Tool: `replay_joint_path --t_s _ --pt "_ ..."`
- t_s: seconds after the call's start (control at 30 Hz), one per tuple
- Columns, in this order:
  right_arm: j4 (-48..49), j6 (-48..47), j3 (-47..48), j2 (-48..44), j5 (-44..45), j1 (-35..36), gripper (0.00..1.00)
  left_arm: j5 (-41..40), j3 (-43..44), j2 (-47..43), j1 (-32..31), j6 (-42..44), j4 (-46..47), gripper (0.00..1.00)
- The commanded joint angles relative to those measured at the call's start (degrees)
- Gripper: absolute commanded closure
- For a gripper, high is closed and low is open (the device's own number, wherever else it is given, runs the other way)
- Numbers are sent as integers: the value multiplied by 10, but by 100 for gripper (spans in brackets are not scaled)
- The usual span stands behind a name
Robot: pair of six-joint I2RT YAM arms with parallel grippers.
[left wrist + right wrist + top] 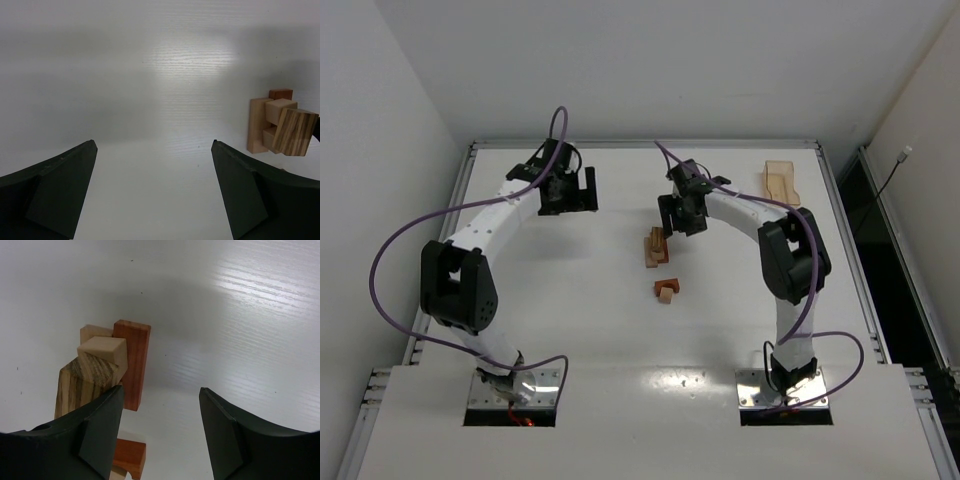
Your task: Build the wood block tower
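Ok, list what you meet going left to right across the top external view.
From the left: left gripper → stacked wood blocks → translucent tray. The right gripper and the two loose blocks overlap the stack sideways, so they are left out.

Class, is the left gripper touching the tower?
Apart. The top view shows bare table between the left gripper and the tower.

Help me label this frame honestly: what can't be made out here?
Top view: the block pile is too small to count pieces or read letters.
Right wrist view: the striped block has its base hidden behind a finger of the right tool; a reddish block is cut by the bottom edge.
Left wrist view: the block pile's far side faces away.
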Motion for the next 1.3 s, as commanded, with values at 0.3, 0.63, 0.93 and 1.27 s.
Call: replay_joint_path --t_s 0.3,0.63,0.93,1.27 --pt "5 10 38 3 6 9 38 24 15 8 11 -2 11 2" --pt "5 15 24 -3 20 9 40 24 15 13 11 -7 11 2" --pt "5 15 -71 -105 67 -15 79 68 -35 3 4 -12 29 25" --pt "10 -1 -165 -220 84 -49 79 82 -80 32 -85 -65 47 81"
